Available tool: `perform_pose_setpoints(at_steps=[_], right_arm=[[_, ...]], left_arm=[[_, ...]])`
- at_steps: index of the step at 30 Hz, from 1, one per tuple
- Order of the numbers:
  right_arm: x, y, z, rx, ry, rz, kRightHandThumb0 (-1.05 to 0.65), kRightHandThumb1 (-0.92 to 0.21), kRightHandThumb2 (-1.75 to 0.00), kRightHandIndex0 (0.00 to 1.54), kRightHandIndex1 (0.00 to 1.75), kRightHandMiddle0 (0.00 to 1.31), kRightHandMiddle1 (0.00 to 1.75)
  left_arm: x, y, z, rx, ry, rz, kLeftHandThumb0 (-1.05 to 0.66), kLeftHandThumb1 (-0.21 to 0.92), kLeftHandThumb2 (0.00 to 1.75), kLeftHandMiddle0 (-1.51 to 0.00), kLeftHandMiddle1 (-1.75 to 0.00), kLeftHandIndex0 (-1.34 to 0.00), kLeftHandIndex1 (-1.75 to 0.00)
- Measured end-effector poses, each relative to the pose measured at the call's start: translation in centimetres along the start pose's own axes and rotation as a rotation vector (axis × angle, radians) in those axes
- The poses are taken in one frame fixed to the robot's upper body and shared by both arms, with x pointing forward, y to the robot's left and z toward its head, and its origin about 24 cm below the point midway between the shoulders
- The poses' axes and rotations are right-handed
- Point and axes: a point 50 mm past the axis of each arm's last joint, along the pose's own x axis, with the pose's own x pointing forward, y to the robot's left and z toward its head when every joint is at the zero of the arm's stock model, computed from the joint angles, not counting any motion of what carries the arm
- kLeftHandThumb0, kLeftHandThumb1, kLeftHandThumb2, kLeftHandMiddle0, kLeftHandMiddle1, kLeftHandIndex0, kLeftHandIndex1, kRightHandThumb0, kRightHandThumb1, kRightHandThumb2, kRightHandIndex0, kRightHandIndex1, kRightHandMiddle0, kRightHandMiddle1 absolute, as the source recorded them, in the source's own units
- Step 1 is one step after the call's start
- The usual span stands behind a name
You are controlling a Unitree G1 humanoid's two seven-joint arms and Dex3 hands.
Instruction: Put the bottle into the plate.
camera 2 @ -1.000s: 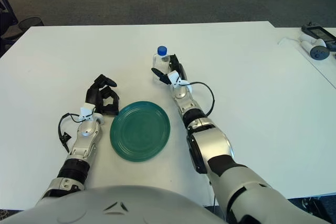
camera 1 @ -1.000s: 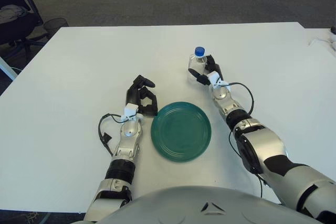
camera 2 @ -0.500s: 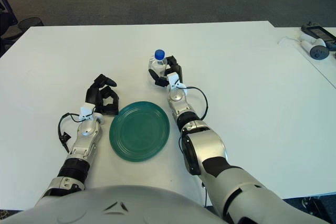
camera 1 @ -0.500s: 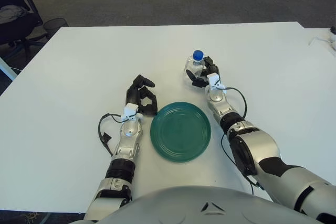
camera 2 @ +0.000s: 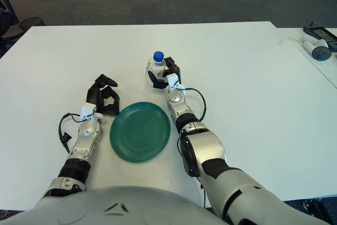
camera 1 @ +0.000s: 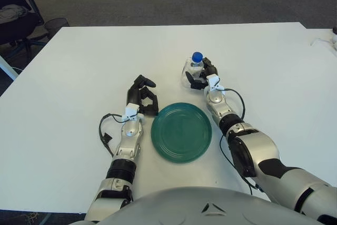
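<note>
My right robot hand is wrapped tight around the bottle. In the last moment I have moved the bottle a little closer to the plate. It was standing farther out to the right side of the plate before. Now it is just behind the plate's far right edge, and it leans a bit away from the plate. I think it is still on the counter, but I cannot be sure. This means the carry has not started, and the bottle is not over the plate.

My left robot hand rests on the counter just beside the plate's left edge. Its fingers are curled up and hold nothing.

The bottle is small and see-through, like thin plastic, with a round blue cap on top. The plate is round, dark green and flat, with ring lines and a low rim. It looks smooth and a bit shiny. The counter is white, flat and plain.
</note>
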Motion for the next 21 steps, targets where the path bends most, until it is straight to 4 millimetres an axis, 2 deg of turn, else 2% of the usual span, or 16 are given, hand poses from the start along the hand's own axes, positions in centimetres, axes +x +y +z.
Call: perform_pose_setpoints(at_steps=[12, 17, 21], right_arm=[[0.2, -0.6, 0.4, 0.007, -0.031, 0.008, -0.06, -0.31, -1.24, 1.26, 1.75, 1.05, 1.75], [0.9, -1.5, 2.1, 0.002, -0.12, 0.011, -0.06, -0.32, -1.24, 1.25, 1.75, 1.05, 1.75], [1.2, -2.1, 4.5, 0.005, -0.237, 0.011, -0.06, -0.32, -1.24, 1.24, 1.75, 1.04, 1.75]], left_arm=[[0.2, -0.1, 0.0, 0.0, 0.01, 0.006, 0.0, -0.09, 1.75, -0.93, -1.65, -0.71, -1.75], [0.2, -0.2, 0.0, 0.002, 0.008, 0.008, 0.0, -0.1, 1.75, -0.93, -1.65, -0.71, -1.75], [0.2, -0.1, 0.1, 0.002, 0.004, 0.008, 0.0, -0.1, 1.75, -0.94, -1.64, -0.71, -1.75]])
